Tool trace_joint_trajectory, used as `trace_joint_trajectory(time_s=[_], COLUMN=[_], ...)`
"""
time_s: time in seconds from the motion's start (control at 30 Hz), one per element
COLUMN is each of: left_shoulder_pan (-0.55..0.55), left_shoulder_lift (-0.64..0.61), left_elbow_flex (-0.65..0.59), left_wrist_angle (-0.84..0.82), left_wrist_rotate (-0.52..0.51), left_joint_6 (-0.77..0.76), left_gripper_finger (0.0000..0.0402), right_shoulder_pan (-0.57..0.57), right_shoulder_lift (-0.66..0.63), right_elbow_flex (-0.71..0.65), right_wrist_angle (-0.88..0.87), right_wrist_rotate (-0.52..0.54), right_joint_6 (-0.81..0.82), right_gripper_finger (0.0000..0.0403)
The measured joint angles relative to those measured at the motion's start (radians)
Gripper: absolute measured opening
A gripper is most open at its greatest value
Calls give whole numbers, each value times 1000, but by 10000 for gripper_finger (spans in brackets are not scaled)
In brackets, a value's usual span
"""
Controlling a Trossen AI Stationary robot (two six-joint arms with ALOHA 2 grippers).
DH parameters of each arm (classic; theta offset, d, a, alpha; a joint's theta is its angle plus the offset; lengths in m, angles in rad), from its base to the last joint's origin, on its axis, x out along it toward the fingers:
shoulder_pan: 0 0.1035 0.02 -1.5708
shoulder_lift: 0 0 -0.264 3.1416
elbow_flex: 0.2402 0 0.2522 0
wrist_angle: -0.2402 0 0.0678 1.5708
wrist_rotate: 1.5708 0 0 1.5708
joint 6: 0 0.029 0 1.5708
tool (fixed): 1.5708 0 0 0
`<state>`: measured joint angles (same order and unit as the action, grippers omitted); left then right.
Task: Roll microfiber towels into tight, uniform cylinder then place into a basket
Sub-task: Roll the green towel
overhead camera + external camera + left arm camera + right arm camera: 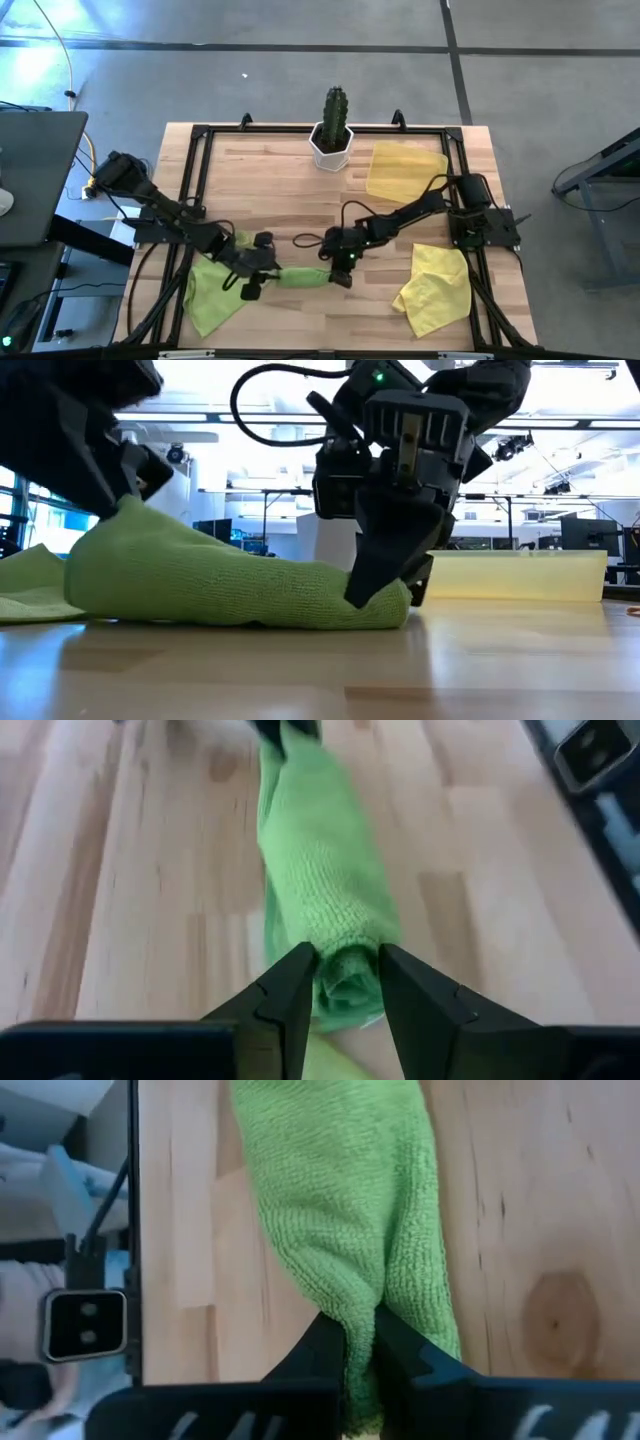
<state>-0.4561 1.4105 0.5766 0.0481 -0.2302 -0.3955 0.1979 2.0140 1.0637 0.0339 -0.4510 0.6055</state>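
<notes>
A lime-green towel [292, 277], rolled into a long roll, lies on the wooden table near its front edge, between my two grippers. My left gripper [258, 272] is part open round its left end and my right gripper [338, 272] is shut on its right end. The roll also shows in the low view [220, 592]. A second lime-green towel [212, 298] lies spread at the front left, partly under the left arm. A bright yellow towel [433, 290] lies crumpled at the front right. The pale yellow basket [405, 170] sits at the far right. My left gripper has the roll's left end [343, 967] between its two fingers, coming level from the table's left, along the roll. The roll lies on the table. My right gripper pinches the roll's right end [360, 1320] between its two fingers, slanting down from the right. That end [385, 605] rests on the table.
A white hexagonal pot with a cactus [333, 135] stands at the far middle of the table. A black frame rail [300, 128] runs round the table's edges. Bare wood lies between the roll and the pot.
</notes>
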Motion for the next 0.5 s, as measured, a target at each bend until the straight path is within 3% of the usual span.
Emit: trace_joint_trajectory(time_s=[0.3,0.5], left_shoulder_pan=[-95,-91], left_shoulder_lift=[-42,26], left_elbow_flex=[0,1], left_wrist_angle=[-47,142], left_wrist_rotate=[-273,-300], left_joint_6=[40,62], left_gripper_finger=[109,112], right_shoulder_pan=[-11,-13], right_shoulder_lift=[0,0], right_elbow_flex=[0,0], right_wrist_angle=[-4,-3], right_wrist_rotate=[-60,-64], right_joint_6=[53,52], right_gripper_finger=[1,1])
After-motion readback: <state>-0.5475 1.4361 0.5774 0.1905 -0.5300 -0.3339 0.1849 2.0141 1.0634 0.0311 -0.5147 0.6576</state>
